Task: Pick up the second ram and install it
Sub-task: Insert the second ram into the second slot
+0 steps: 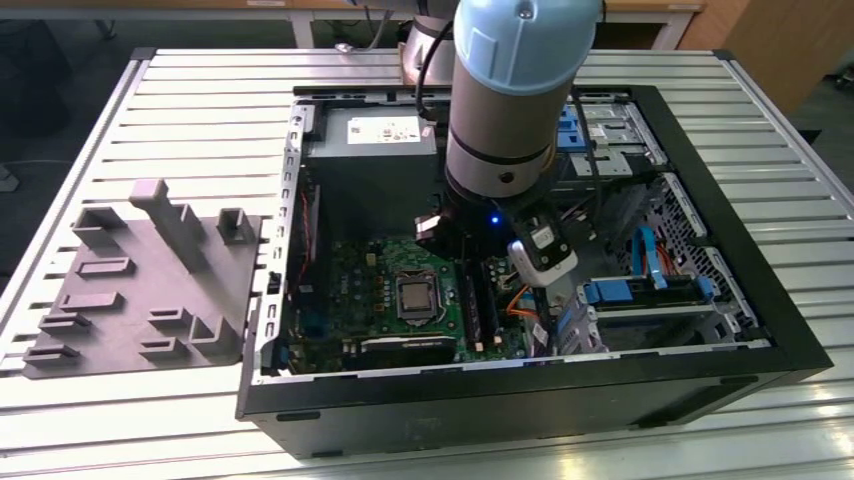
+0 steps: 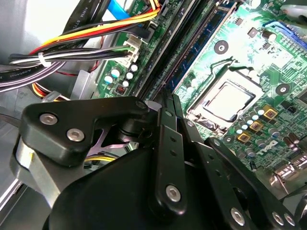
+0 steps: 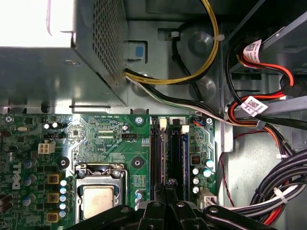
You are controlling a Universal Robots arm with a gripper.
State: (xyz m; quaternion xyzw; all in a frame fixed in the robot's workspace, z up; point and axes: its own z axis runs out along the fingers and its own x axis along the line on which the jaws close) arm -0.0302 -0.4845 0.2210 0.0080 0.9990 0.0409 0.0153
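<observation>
My gripper (image 3: pixel 167 186) hangs inside the open computer case (image 1: pixel 747 240), low over the long black sockets (image 3: pixel 178 153) of the green motherboard (image 3: pixel 105 143). Its fingers (image 2: pixel 163 120) are drawn tightly together. A thin dark stick, the second ram (image 3: pixel 166 153), runs straight out from between them along one socket, edge-on to the camera. How deep it sits in the socket is hidden. In the exterior view the gripper (image 1: pixel 467 250) is under the arm's grey-blue wrist, above the sockets beside the processor socket (image 1: pixel 416 297).
The power supply (image 1: pixel 374 140) stands behind the board. Bundled cables (image 3: pixel 268 124) and blue drive brackets (image 1: pixel 627 290) crowd the side next to the sockets. A grey moulded fixture (image 1: pixel 147 270) lies on the slatted table at the exterior view's left.
</observation>
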